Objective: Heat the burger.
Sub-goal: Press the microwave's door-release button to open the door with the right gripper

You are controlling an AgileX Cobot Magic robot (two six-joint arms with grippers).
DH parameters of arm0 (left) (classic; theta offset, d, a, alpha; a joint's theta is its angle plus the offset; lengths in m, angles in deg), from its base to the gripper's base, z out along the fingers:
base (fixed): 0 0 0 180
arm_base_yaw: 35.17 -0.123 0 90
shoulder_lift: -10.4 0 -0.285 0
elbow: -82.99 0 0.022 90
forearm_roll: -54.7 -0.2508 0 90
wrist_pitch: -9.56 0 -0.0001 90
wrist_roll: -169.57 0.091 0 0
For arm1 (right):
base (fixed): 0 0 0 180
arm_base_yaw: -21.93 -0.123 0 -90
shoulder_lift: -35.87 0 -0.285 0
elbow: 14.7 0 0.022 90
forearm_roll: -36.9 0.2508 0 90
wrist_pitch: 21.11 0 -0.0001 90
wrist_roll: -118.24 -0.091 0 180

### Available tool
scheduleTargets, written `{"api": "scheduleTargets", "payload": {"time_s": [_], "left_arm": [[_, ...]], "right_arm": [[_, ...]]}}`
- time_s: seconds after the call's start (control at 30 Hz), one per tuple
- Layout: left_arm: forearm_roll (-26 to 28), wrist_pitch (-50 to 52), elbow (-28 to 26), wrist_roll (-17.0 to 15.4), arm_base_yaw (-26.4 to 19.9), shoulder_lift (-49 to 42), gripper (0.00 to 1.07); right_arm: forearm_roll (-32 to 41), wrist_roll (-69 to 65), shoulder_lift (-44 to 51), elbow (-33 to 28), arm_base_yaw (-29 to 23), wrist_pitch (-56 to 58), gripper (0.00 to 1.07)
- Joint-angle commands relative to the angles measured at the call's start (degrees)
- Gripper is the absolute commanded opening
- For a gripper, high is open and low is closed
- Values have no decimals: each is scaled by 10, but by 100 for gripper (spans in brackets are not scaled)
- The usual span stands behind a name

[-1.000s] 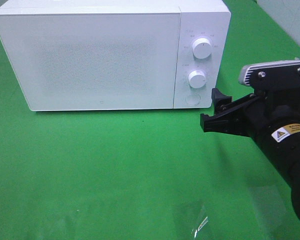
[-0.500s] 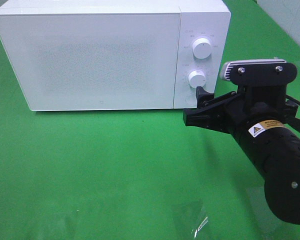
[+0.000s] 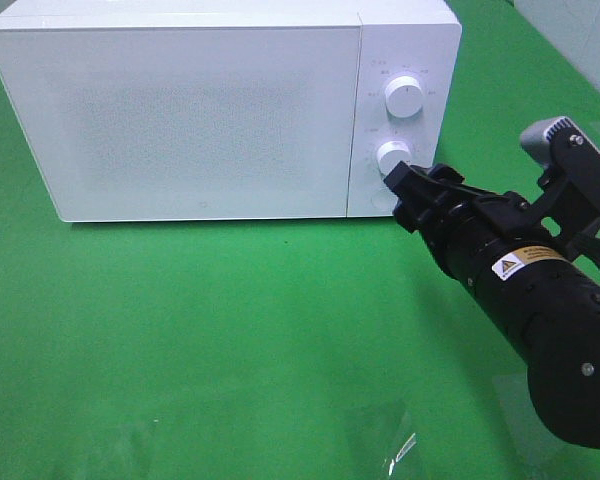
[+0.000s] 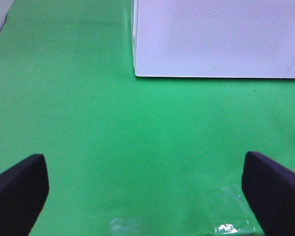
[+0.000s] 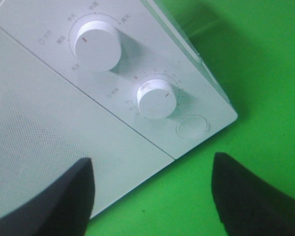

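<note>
The burger is out of view. A white microwave (image 3: 200, 110) stands at the back of the green cloth with its door shut. Its panel carries an upper knob (image 3: 405, 97), a lower knob (image 3: 392, 157) and a round button (image 5: 191, 126). My right gripper (image 3: 405, 195) is open just in front of the lower knob, with nothing between its fingers. In the right wrist view the lower knob (image 5: 156, 98) sits ahead of the right gripper (image 5: 155, 194). My left gripper (image 4: 146, 196) is open over bare cloth, well back from the microwave's lower left corner (image 4: 137, 73).
A scrap of clear plastic (image 3: 395, 445) lies on the cloth near the front edge; the left wrist view shows the scrap (image 4: 228, 219) by one finger. Green cloth (image 3: 180, 330) covers the table in front of the microwave.
My right arm has moved left toward the microwave's control panel and rolled its wrist, bringing the fingers up to the lower knob. The left gripper has not changed.
</note>
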State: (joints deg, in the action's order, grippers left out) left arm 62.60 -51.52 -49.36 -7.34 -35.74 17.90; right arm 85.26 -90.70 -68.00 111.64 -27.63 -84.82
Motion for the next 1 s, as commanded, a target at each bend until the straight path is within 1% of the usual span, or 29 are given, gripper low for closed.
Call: {"api": "scheduleTargets", "payload": {"time_s": [0.03,0.07,0.1,0.13,0.17,0.23,0.27,0.3,0.33,0.37,0.4,0.43,0.47,0.5,0.53,0.57,0.6,0.63,0.67,1.0], "left_arm": [[1,-3,-1,-3,-2,-2,101],[1,-3,-1,-3,-2,-2,101],[1,-3,-1,-3,-2,-2,101],[1,-3,-1,-3,-2,-2,101],[1,-3,-1,-3,-2,-2,101],[1,-3,-1,-3,-2,-2,101],[1,-3,-1,-3,-2,-2,101],[1,-3,-1,-3,-2,-2,101],[1,-3,-1,-3,-2,-2,101],[1,-3,-1,-3,-2,-2,101],[1,-3,-1,-3,-2,-2,101],[1,-3,-1,-3,-2,-2,101],[1,-3,-1,-3,-2,-2,101],[1,-3,-1,-3,-2,-2,101],[1,-3,-1,-3,-2,-2,101],[1,-3,-1,-3,-2,-2,101],[1,-3,-1,-3,-2,-2,101],[1,-3,-1,-3,-2,-2,101],[1,-3,-1,-3,-2,-2,101],[1,-3,-1,-3,-2,-2,101]], "right_arm": [[1,-78,0,3,0,7,60],[1,-139,0,3,0,14,57],[1,-139,0,3,0,14,57],[1,-190,0,3,1,19,55],[1,-190,0,3,1,19,55],[2,-260,0,3,1,31,46],[2,-260,0,3,1,31,46],[2,-303,0,3,1,38,39],[2,-303,0,3,1,38,39],[2,-344,0,3,1,48,31],[2,-344,0,3,1,48,31],[2,-371,0,3,1,58,23],[2,-371,0,3,1,58,23],[2,-395,0,3,1,63,15],[2,-395,0,3,1,63,15],[1,-416,0,3,1,67,8],[1,-423,0,3,1,70,2],[1,-423,0,3,1,70,2],[1,-427,0,3,1,74,0],[1,-441,0,3,2,92,0]]}}
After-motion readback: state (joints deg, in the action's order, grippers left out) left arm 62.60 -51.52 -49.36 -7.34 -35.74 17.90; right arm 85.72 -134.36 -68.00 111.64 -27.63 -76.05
